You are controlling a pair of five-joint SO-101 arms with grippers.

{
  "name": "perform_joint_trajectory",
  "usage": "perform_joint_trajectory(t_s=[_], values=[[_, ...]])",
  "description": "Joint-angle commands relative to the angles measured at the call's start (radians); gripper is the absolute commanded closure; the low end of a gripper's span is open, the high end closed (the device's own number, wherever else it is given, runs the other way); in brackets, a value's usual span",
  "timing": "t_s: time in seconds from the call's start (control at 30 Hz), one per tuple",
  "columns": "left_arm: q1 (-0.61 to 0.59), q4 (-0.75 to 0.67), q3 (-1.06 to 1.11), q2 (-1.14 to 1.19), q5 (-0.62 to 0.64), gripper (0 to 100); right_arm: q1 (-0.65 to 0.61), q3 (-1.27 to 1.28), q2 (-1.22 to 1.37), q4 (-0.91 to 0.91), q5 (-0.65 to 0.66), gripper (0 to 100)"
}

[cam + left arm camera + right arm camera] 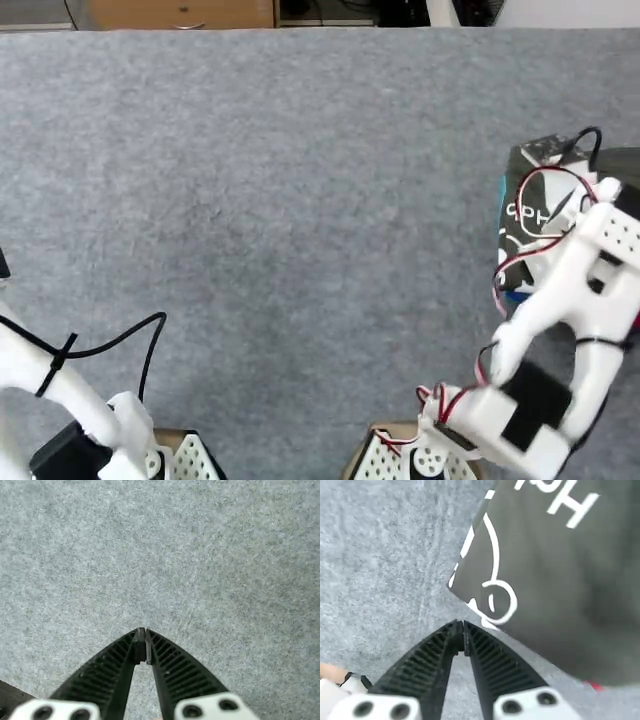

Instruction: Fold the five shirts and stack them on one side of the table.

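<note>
Right end effector (460,627), pinched closed and empty, hangs just beside a corner of the dark folded shirt (560,575); left end effector (141,635), closed too, well apart.

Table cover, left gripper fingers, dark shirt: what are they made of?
Table cover: grey felt or low-pile carpet, fuzzy matte fibres. Left gripper fingers: black rigid plastic, ribbed inner faces, probably printed. Dark shirt: soft matte knit, likely cotton, with white print.
</note>
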Motion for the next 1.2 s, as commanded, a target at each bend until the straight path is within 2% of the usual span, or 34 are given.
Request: perform_joint_trajectory(t_s=[0.0, 0.17, 0.27, 0.37, 0.47, 0.6, 0.93, 1.17], values=[[0.006, 0.011, -0.003, -0.027, 0.003, 98, -0.033, 0.004, -0.142, 0.037, -0.008, 99.4], [0.015, 0.011, -0.006, -0.056, 0.003, 98, -0.090, 0.005, -0.297, 0.098, -0.009, 99.4], [0.086, 0.011, 0.000, -0.119, 0.003, 98, -0.120, 0.005, -0.380, 0.112, -0.028, 99.5], [0.192, 0.011, 0.000, -0.202, 0.017, 98, -0.148, 0.005, -0.456, 0.115, -0.144, 99.5], [0.296, 0.011, 0.002, -0.252, 0.121, 98, -0.180, 0.005, -0.513, 0.114, -0.284, 99.5], [0.410, 0.011, 0.029, -0.268, 0.212, 98, -0.203, 0.005, -0.568, 0.114, -0.368, 99.4], [0.554, 0.011, 0.032, -0.271, 0.307, 98, -0.206, 0.007, -0.650, 0.167, -0.370, 99.4], [0.631, 0.011, 0.017, -0.271, 0.477, 98, -0.203, 0.007, -0.656, 0.267, -0.370, 99.4]])
